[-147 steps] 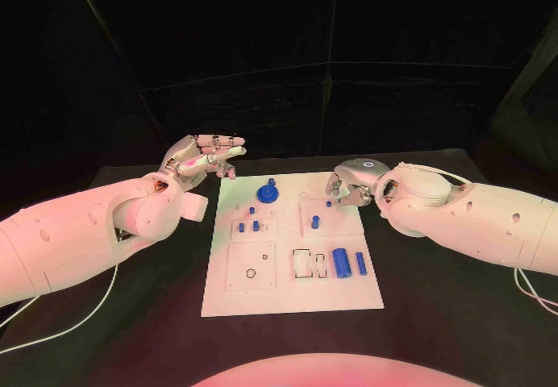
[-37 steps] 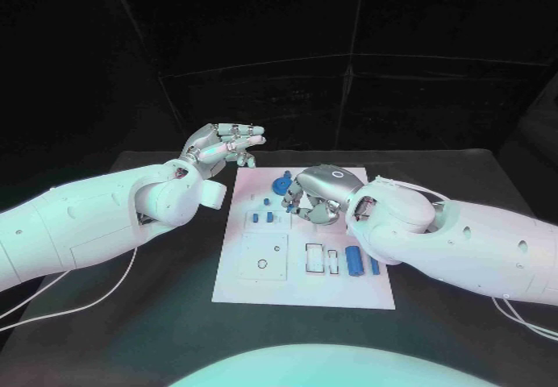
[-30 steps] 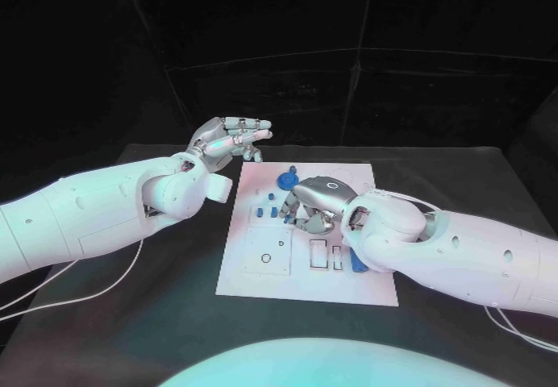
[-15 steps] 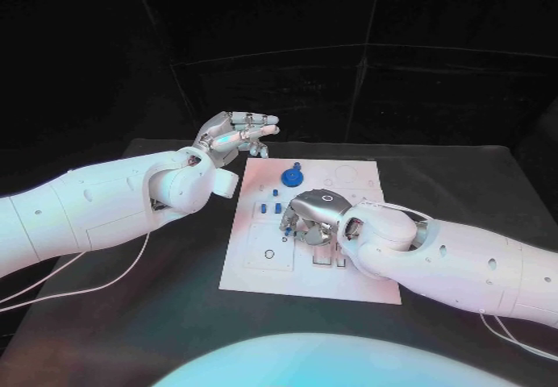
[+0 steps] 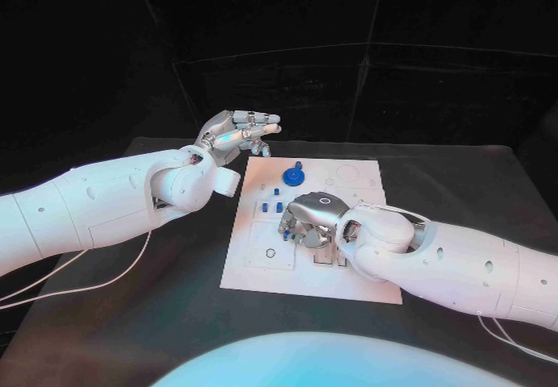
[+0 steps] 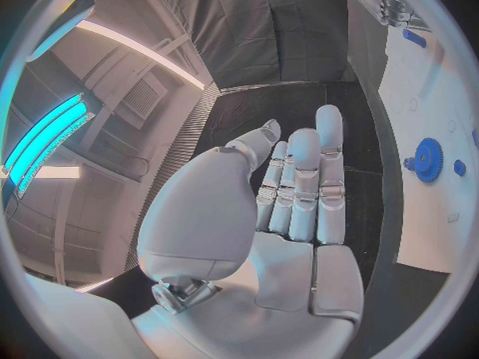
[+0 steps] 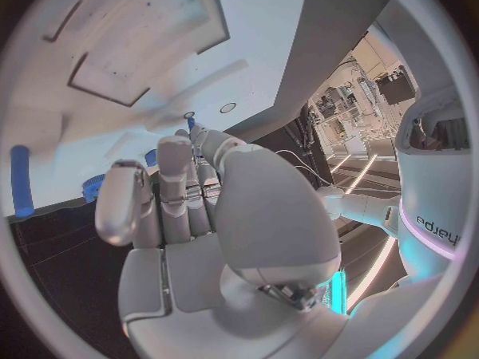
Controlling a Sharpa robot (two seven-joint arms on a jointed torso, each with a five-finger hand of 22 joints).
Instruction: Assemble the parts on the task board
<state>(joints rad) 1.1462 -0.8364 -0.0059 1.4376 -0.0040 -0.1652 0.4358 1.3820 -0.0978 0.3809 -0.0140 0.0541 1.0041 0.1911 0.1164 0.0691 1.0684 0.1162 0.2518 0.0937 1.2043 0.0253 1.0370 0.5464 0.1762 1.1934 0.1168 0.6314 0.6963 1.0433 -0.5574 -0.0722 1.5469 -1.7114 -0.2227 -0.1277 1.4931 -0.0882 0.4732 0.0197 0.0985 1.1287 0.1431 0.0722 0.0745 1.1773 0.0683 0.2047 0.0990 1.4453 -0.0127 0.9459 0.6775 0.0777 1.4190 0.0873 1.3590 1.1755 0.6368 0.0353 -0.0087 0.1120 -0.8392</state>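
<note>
The white task board (image 5: 262,270) lies in the middle of the table. A blue gear (image 5: 294,173) stands near its far edge, with small blue pegs (image 5: 273,208) just nearer. My right hand (image 5: 312,226) hovers low over the board's middle, its fingers pointing down, and covers the parts under it. In the right wrist view that right hand (image 7: 190,191) holds a small blue peg at its fingertips, and a blue cylinder (image 7: 20,191) lies on the board (image 7: 150,88). My left hand (image 5: 239,133) is raised beyond the board's far left corner. Its palm (image 6: 290,215) is bare, with the fingers straight and side by side.
The black table (image 5: 139,306) spreads round the board on all sides. White cables (image 5: 70,278) trail from my left arm over the table's left part. In the left wrist view the board (image 6: 439,96) shows the blue gear (image 6: 429,159) and another blue part (image 6: 414,37).
My right hand has come from the board's far right edge to its middle, toward me, now covering the blue cylinders. The left hand has stayed raised at the far left corner.
</note>
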